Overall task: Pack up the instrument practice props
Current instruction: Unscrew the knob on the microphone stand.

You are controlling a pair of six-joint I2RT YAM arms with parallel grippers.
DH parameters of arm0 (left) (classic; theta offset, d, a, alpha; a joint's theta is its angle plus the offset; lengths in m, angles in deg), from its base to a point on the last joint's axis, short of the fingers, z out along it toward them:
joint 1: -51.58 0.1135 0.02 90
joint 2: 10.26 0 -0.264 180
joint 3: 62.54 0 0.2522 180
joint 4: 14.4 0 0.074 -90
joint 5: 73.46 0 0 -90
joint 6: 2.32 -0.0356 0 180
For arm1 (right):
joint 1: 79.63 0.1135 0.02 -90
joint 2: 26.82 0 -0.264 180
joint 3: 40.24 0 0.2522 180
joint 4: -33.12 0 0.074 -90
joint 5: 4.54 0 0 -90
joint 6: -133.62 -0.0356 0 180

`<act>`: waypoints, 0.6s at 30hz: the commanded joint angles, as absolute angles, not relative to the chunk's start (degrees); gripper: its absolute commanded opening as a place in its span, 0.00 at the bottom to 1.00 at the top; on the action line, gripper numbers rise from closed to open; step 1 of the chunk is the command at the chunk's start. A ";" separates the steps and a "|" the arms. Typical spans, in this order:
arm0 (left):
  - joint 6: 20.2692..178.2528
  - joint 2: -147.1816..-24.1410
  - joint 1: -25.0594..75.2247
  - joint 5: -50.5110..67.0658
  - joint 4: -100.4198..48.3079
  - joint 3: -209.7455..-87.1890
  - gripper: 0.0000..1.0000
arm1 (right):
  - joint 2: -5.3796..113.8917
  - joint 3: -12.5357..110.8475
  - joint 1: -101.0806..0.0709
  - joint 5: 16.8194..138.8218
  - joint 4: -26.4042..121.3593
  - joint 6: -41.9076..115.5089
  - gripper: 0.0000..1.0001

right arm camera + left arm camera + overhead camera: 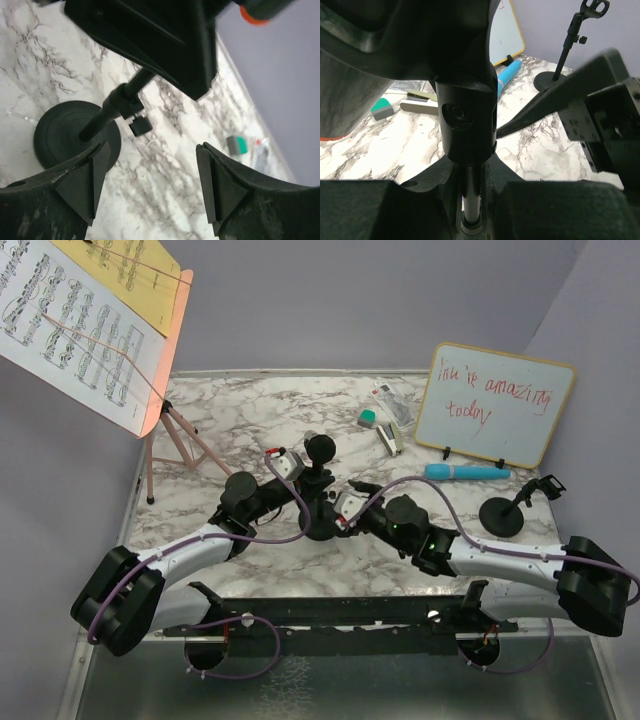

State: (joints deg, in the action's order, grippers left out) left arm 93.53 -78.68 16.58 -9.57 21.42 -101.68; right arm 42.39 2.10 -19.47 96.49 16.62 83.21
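Your left gripper (470, 196) is clenched on the slim upper shaft of the black round-based microphone pole (112, 107). The grip sits just beneath the black ball-headed microphone (320, 448) at the top of the pole. This pole stands upright on the white marble-patterned table (250, 420), well to the left of the wood-framed whiteboard with red writing (495, 405) and nearer to you.

Your right gripper (152, 165) is released. Its jaws stand wide apart beside the same pole, around nothing.

The blue cylindrical microphone (465, 472) lies flat just in front of the whiteboard's foot. The second black round-based pole (500, 516) stands just in front of the board's right end, apart from both grippers.

The pink perforated metal music rack on tripod legs (178, 330) stands far to the whiteboard's left, with the printed sheet-music pages (70, 320) resting on it.
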 commanded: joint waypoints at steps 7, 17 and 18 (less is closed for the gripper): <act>93.73 -78.86 16.59 -9.47 19.04 -102.57 0.00 | 34.55 8.75 -31.07 87.93 35.27 33.13 0.89; 94.01 -78.74 16.59 -9.72 19.04 -102.66 0.00 | 40.61 11.04 -43.93 68.68 35.92 2.61 0.87; 94.02 -78.72 16.52 -9.69 19.04 -102.66 0.00 | 41.78 11.17 -44.53 65.69 35.04 1.11 0.87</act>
State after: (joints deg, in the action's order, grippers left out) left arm 93.44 -78.68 16.58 -9.57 21.20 -101.79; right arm 38.30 9.62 -42.20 78.22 34.26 15.76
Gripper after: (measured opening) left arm 0.209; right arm 0.879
